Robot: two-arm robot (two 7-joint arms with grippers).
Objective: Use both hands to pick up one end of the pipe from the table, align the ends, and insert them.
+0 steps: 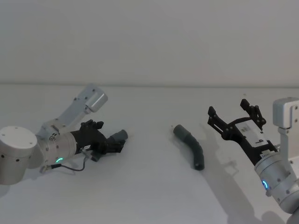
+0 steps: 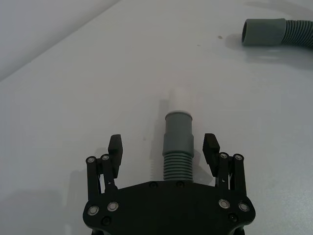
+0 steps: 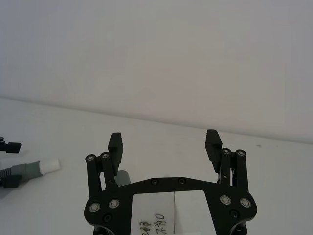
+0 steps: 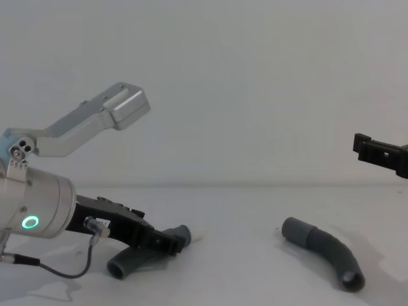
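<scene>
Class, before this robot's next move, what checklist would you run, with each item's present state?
1. Left gripper straddles left piece: ok.
2. Left fingers closed on it: not ok, open with gaps either side.
3. Right gripper at right piece: not ok, raised and apart from it.
4. Right fingers open, empty: ok.
5. Both pieces resting on table: ok.
6. White-tipped cuff meets wide cuff: not ok, apart.
</scene>
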